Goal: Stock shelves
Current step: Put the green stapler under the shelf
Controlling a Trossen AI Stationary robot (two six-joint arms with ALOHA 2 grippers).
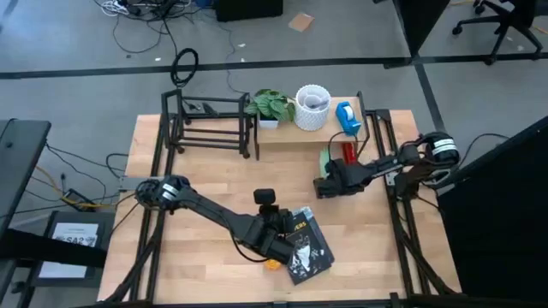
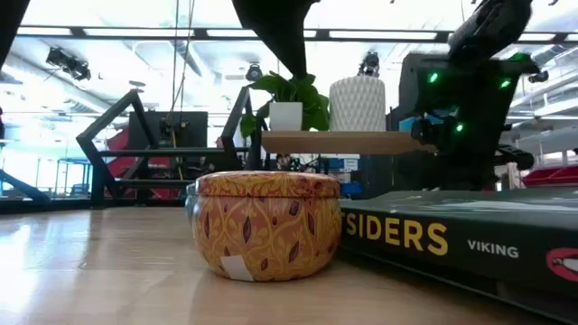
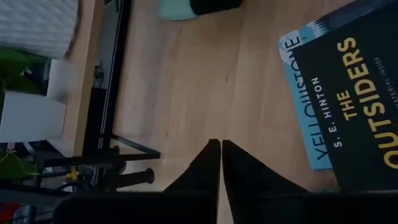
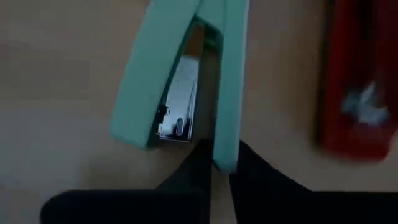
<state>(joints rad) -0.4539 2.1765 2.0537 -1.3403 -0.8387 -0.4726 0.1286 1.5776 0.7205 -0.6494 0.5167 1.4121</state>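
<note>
My right end effector (image 4: 221,165) is clenched on the end of a mint stapler (image 4: 186,74), a red object (image 4: 360,81) beside it. The shelf (image 1: 291,135) stands just beyond. My left end effector (image 3: 221,155) is closed, empty, beside a book (image 3: 354,93).

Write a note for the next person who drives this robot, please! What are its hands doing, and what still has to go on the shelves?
Left gripper: shut, empty, above the books.
Right gripper: shut on the green stapler, low at the table beside a red item.
Done: plank shelf holds a plant, white pot and blue item.
Left: stapler, red item, books, patterned tin. The black rack looks empty.
</note>
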